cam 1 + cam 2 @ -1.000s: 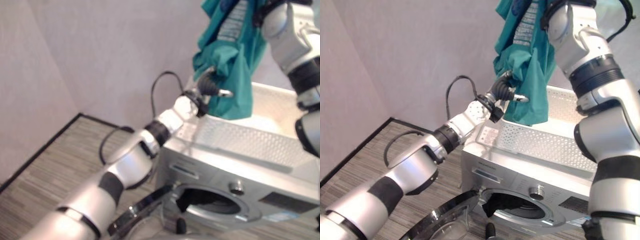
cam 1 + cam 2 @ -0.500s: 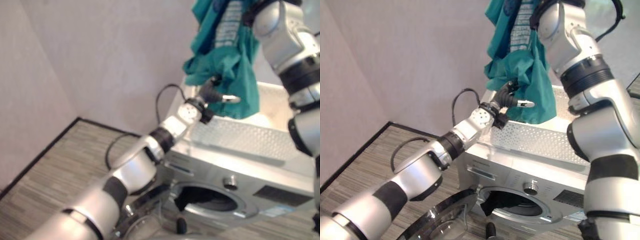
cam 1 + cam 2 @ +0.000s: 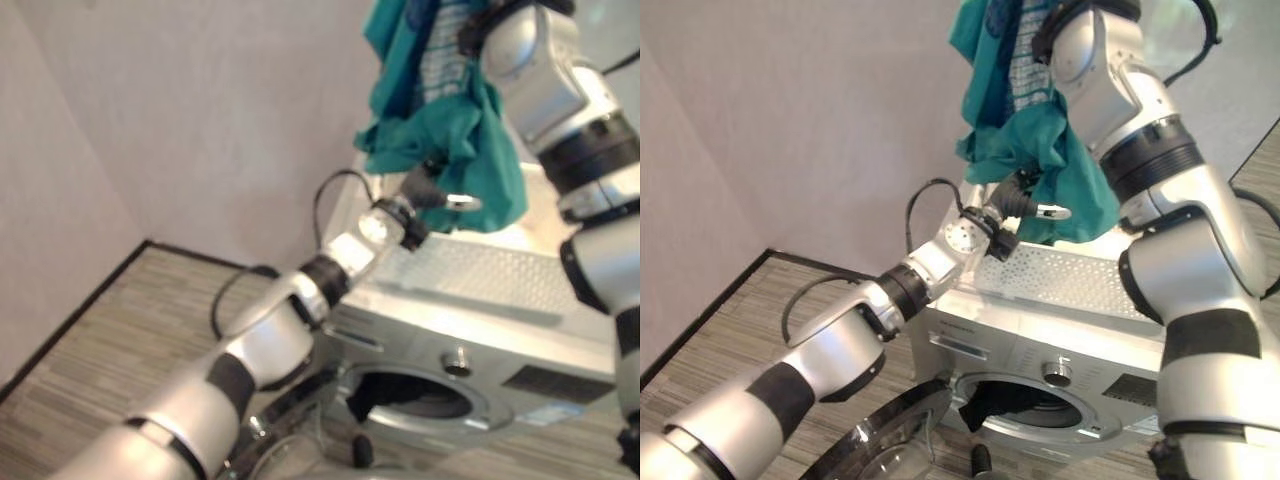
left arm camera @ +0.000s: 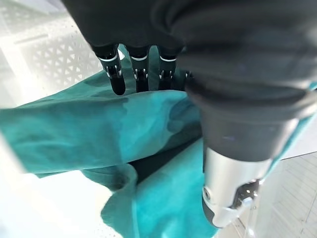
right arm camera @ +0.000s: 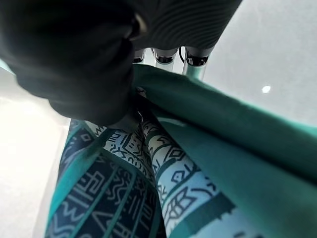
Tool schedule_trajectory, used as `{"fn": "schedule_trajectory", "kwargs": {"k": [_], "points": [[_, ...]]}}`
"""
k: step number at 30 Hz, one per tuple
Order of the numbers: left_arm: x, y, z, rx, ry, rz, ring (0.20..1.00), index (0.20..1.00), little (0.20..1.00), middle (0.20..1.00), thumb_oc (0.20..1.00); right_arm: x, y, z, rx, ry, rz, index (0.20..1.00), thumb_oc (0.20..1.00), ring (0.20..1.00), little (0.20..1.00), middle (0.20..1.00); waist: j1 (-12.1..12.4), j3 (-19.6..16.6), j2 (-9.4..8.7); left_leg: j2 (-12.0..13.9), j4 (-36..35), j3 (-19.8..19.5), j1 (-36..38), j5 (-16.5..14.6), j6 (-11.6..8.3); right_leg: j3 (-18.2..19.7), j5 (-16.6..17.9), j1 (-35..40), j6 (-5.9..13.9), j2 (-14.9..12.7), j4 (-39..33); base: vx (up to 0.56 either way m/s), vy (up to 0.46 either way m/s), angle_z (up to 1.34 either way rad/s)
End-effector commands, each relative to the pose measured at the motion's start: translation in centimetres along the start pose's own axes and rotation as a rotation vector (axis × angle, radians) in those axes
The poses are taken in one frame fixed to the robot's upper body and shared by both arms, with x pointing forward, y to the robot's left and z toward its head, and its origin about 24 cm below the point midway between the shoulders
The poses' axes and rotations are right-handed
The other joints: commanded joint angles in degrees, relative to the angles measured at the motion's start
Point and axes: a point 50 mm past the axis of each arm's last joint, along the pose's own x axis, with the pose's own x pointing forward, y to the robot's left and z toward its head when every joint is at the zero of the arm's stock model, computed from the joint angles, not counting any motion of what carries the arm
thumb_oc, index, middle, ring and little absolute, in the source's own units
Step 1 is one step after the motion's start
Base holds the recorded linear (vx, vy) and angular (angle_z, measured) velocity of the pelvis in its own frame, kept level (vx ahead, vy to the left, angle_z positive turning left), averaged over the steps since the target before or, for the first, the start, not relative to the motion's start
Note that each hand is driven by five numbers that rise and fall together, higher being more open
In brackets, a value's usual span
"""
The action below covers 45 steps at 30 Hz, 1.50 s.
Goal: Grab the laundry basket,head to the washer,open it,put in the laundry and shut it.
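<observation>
- The teal garment (image 3: 1040, 150) hangs high over the white perforated laundry basket (image 3: 1080, 280), which sits on top of the washer (image 3: 1040, 370).
- The right hand (image 5: 99, 74) pinches its upper folds, fingers curled round the cloth.
- The left hand (image 3: 1025, 205) reaches into the lower hem; its fingers (image 4: 119, 79) lie fairly straight against the fabric, not closed on it.
- The cloth looks light, limp and prone to trailing; gathering the bunched lower part should keep it compact.
- The washer door (image 3: 890, 440) stands open below, dark laundry (image 3: 985, 405) at the drum mouth.
</observation>
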Motion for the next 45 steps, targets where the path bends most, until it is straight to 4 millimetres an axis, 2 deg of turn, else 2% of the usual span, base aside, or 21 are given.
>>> {"fn": "schedule_trajectory", "kwargs": {"k": [1,2,5,7,8,10,14,25,33,35,37,45], "points": [[1.2,-2.6,6.7,0.064,-0.19,-0.058,1.0,1.0,1.0,1.0,1.0,1.7,-5.6,-1.1,0.002,0.048,-0.177,0.2,0.2,0.2,0.2,0.2,0.4,-0.3,1.36,-0.1,0.7,2.9,-1.3,-0.6,1.69,1.0,-8.3,5.8,5.91,-1.9,1.5,0.0,0.0,0.0],[1.2,-2.6,6.8,0.063,-0.191,-0.057,1.0,1.0,1.0,1.0,1.0,1.7,-5.6,-1.0,0.002,0.047,-0.178,0.2,0.2,0.2,0.2,0.2,0.4,-0.2,1.41,-0.1,0.7,2.9,-1.4,-0.6,1.69,1.0,-8.3,5.8,5.9,-1.9,1.5,0.01,-0.006,-0.03],[1.2,-2.1,9.7,0.059,-0.281,-0.047,1.0,1.0,1.0,1.0,1.0,1.8,-5.4,-0.3,0.031,0.023,-0.174,0.2,0.2,0.2,0.2,0.2,0.4,-0.3,1.91,-0.2,0.7,3.1,-1.6,-0.4,1.62,1.1,-8.2,5.5,6.02,-1.9,1.5,0.0,-0.001,-0.01],[1.2,-2.0,10.5,0.071,-0.307,-0.045,1.0,1.0,1.0,1.0,1.0,1.8,-5.5,-0.2,0.035,0.016,-0.173,0.2,0.2,0.2,0.2,0.2,0.5,-0.3,2.05,-0.2,0.7,3.2,-1.6,-0.4,1.62,1.2,-8.1,5.5,6.03,-1.9,1.4,0.0,0.0,0.0],[1.3,-1.2,10.7,0.071,-0.302,-0.018,1.0,1.0,1.0,1.0,1.0,1.9,-5.8,-0.4,0.031,0.022,-0.179,0.2,0.2,0.2,0.2,0.2,0.6,-0.4,2.02,-0.1,0.7,3.2,-1.6,-0.4,1.52,1.2,-8.1,5.6,6.01,-1.8,1.2,0.02,-0.021,0.03],[1.3,-1.3,11.3,0.065,-0.316,-0.022,1.0,1.0,1.0,1.0,1.0,1.9,-5.8,-0.2,0.032,0.018,-0.177,0.2,0.2,0.2,0.2,0.2,0.7,-0.6,1.98,-0.1,0.7,3.2,-1.6,-0.4,1.45,1.1,-8.1,5.8,5.96,-1.8,1.1,0.0,0.0,0.0],[1.2,-1.0,11.5,0.058,-0.322,-0.021,1.0,1.0,1.0,1.0,1.0,2.0,-5.9,0.1,0.023,0.007,-0.167,0.2,0.2,0.2,0.2,0.2,0.7,-0.7,1.72,0.0,0.7,3.1,-1.5,-0.3,1.43,1.0,-8.1,6.0,5.88,-1.7,1.1,0.0,0.0,0.0],[0.9,-2.2,10.9,-0.013,-0.328,-0.073,1.0,1.0,1.0,1.0,1.0,1.7,-5.2,0.0,0.062,0.004,-0.146,0.2,0.2,0.2,0.2,0.2,0.3,-0.4,1.73,-0.3,0.7,3.4,-1.6,-0.6,1.72,1.7,-7.8,5.7,6.02,-2.0,0.9,0.0,0.0,0.0],[0.6,-2.2,12.7,-0.005,-0.392,-0.093,1.0,1.0,1.0,1.0,1.0,2.0,-5.6,1.2,0.109,-0.029,-0.17,0.2,0.2,0.2,0.2,0.2,-1.0,-0.1,2.79,-0.3,0.7,4.5,-1.1,-0.8,1.65,3.3,-8.2,5.0,5.94,-1.6,1.6,0.02,-0.017,-0.08],[0.6,-2.1,12.8,-0.014,-0.393,-0.096,0.507,0.507,0.507,0.507,0.507,2.0,-5.6,1.3,0.11,-0.035,-0.171,0.2,0.2,0.2,0.2,0.2,-1.2,-0.1,2.91,-0.2,0.7,4.7,-1.0,-0.9,1.6,3.4,-8.2,4.9,5.93,-1.6,1.7,0.03,-0.017,-0.07],[0.6,-2.1,13.0,-0.023,-0.403,-0.101,0.2,0.2,0.2,0.2,0.2,2.0,-5.6,1.7,0.108,-0.055,-0.172,0.2,0.2,0.2,0.2,0.2,-1.7,0.0,3.17,-0.1,0.7,5.0,-0.9,-0.9,1.53,3.9,-8.3,4.7,5.89,-1.3,1.6,0.04,-0.02,-0.09],[0.4,-1.5,14.5,-0.035,-0.457,-0.082,0.2,0.2,0.2,0.2,0.2,1.9,-5.7,2.4,0.119,-0.086,-0.188,0.2,0.2,0.2,0.2,0.2,-2.6,0.4,3.79,0.3,0.7,6.2,-1.2,-0.8,1.23,5.1,-8.2,3.5,5.73,-0.6,1.6,0.02,-0.018,-0.12]]}}
